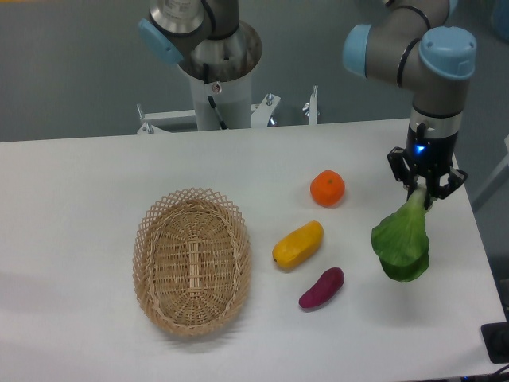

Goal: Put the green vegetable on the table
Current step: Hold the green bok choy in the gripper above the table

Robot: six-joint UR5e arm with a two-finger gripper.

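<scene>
White table [79, 175] fills the view, its near edge closest. Next in size, the wicker basket [192, 261] lies at left, well apart. At right the gripper [423, 191] pinches the pale stalk of the green vegetable [402, 239], leaf hanging over bare tabletop, probably for lowering. Yellow fruit [298, 243], orange [328, 189] and purple piece [321, 288] lie leftward, apparently not obstructing.

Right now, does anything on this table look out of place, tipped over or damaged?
Only one thing: the green vegetable is not lying down like the rest. It dangles leaf-down from the gripper, whose fingers pinch its pale stalk. The wicker basket, orange, yellow fruit and purple vegetable rest normally, undamaged.
</scene>
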